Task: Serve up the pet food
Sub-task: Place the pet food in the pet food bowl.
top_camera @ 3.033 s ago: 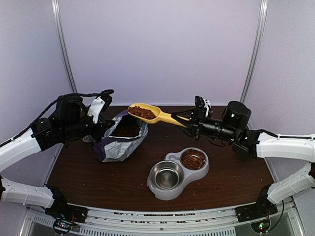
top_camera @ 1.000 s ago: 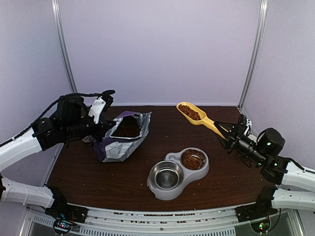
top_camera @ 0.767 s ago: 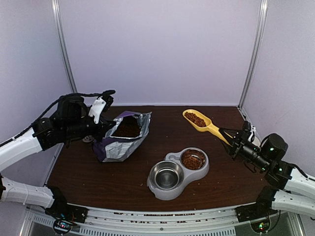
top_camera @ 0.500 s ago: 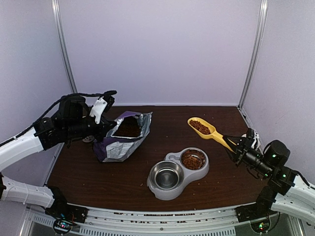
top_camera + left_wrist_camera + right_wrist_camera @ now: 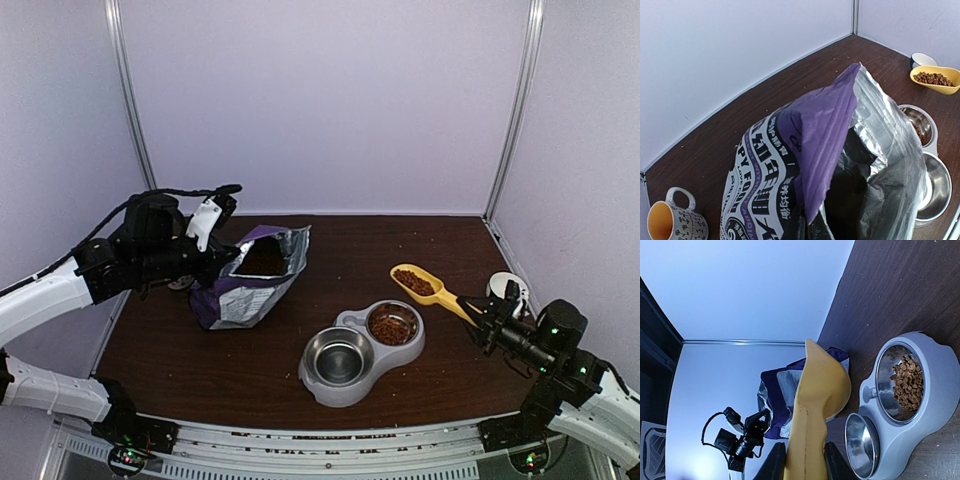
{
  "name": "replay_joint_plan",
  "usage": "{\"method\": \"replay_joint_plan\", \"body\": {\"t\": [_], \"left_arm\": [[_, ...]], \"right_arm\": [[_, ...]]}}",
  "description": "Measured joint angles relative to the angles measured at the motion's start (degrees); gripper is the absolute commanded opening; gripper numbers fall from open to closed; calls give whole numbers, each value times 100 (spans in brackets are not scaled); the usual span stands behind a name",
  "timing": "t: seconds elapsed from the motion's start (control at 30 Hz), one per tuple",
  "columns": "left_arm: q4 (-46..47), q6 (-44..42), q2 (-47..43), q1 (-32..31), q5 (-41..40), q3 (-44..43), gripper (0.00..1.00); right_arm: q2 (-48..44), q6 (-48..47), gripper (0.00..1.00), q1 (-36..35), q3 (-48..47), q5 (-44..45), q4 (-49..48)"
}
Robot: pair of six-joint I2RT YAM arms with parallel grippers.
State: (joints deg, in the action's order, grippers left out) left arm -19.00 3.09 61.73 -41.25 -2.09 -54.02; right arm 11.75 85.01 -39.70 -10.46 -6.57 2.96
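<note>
Lowered: scoop (image 5: 403, 273) of pet food (image 5: 416, 283) | right claw (image 5: 474, 317) clamps handle (image 5: 453, 304) | left claw (image 5: 222, 265) pinches bag (image 5: 245, 300)

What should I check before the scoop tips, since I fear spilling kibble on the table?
1. Scoop handle clamped in the right fingers: ok.
2. Kibble in the scoop: ok, loaded.
3. Scoop over the food bowl: not ok, it hangs beside it, toward the back right.
4. Room in the food bowl: ok, only partly filled.
5. Bag upright and away from the scoop: ok.
6. Scoop's height above the bowl: cannot tell.
</note>
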Motion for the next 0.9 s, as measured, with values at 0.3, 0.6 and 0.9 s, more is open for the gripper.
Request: {"method": "replay_joint_plan", "body": {"t": [0.3,0.6,0.9], "left_arm": [[0,0,0,0,0,0,0],[0,0,0,0,-4,0,0],[0,0,0,0,-4,0,0]], "right_arm": [[-332,-107,0,0,17,68,876],[-109,-560,0,0,-260,66,1786],[-107,-870,0,0,-461,-13,2286]]}}
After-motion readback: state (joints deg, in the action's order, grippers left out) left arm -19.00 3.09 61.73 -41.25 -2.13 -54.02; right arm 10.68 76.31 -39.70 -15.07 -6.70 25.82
